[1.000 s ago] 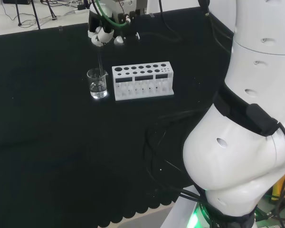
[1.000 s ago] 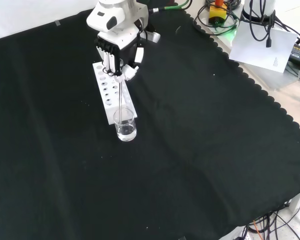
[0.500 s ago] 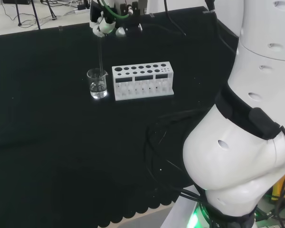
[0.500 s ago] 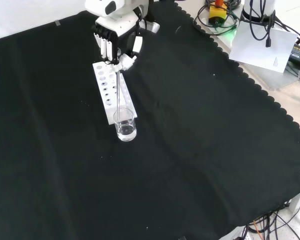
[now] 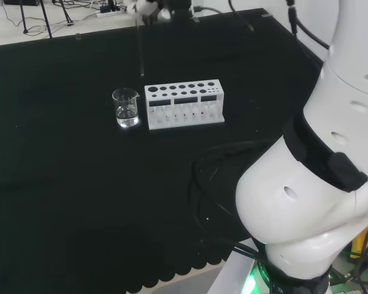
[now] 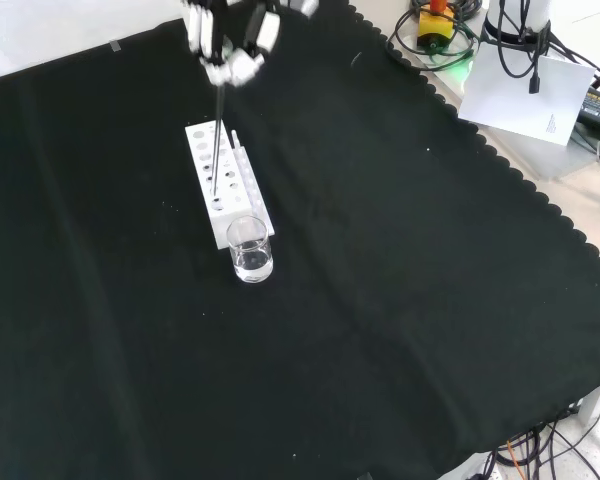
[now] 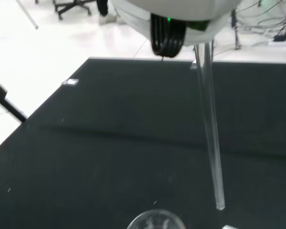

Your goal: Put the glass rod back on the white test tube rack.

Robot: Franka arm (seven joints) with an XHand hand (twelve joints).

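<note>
Glass rod (image 6: 217,140): one is seen, hanging nearly upright from the hand (image 6: 230,45) at the top edge of the front view, the fingers (image 6: 242,64) being curled round its upper end. In that view the rod's lower tip is seen in front of the rack's top, near the holes at the end next to the beaker; whether it touches the rack cannot be told. In the head view the rod (image 5: 140,49) is seen as a thin pale line above the cloth, its tip ending above and just left of the rack, clear of the beaker's rim. In the wrist view the rod (image 7: 209,129) is seen slanting down past the palm, with its rounded tip free in the air to the right of the curved glass rim of the beaker (image 7: 155,220).

One white test tube rack (image 5: 184,104) is laid out on the black cloth (image 5: 61,184), with two rows of round holes in its top. One clear beaker (image 5: 126,108) is stood just beside the rack's left end in the head view, apart from it, and a little clear liquid is held in its base. In the front view the beaker (image 6: 250,249) is placed at the rack's (image 6: 226,195) near end. Large white arm links (image 5: 319,171) are seen at the right of the head view.
</note>
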